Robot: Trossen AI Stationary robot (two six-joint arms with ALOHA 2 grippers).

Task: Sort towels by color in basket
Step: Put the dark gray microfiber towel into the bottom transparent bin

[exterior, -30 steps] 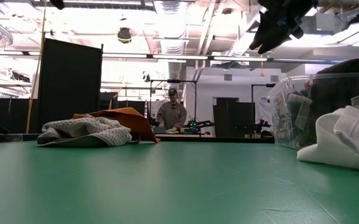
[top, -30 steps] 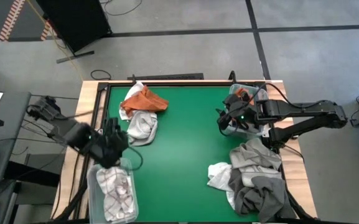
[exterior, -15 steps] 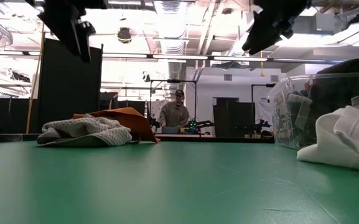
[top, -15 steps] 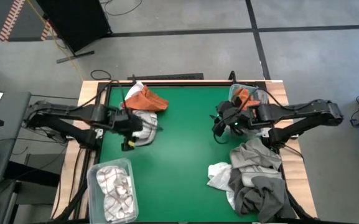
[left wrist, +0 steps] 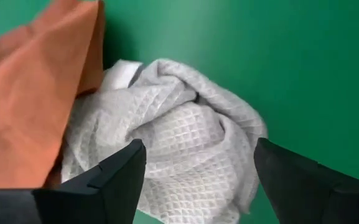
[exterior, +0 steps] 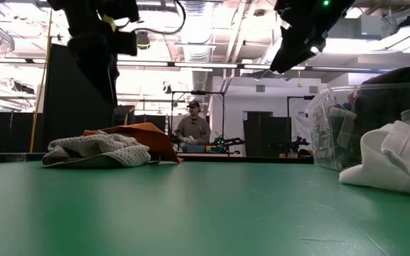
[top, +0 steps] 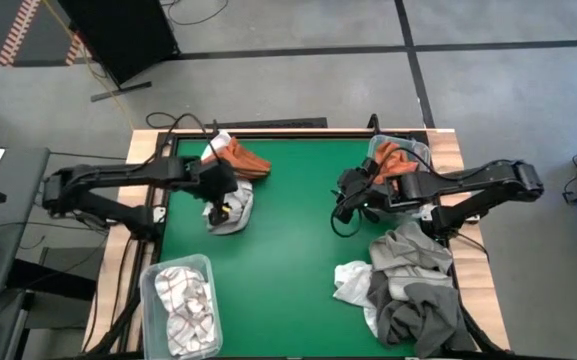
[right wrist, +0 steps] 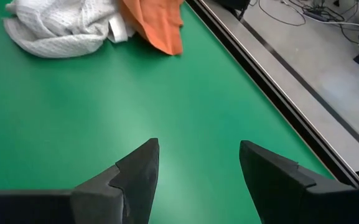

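My left gripper [top: 220,207] hangs over the crumpled light grey towel [top: 234,205] near the counter's [top: 288,240] far left edge, fingers [left wrist: 114,180] spread wide and empty. The towel's length runs from the orange towel [top: 239,157] toward the near edge. My right gripper [top: 344,207] hovers mid-counter, fingers [right wrist: 135,177] wide, empty.

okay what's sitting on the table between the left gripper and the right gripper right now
Nothing: in the high view only bare green table lies between the open left gripper, over the light grey towel, and the open right gripper.
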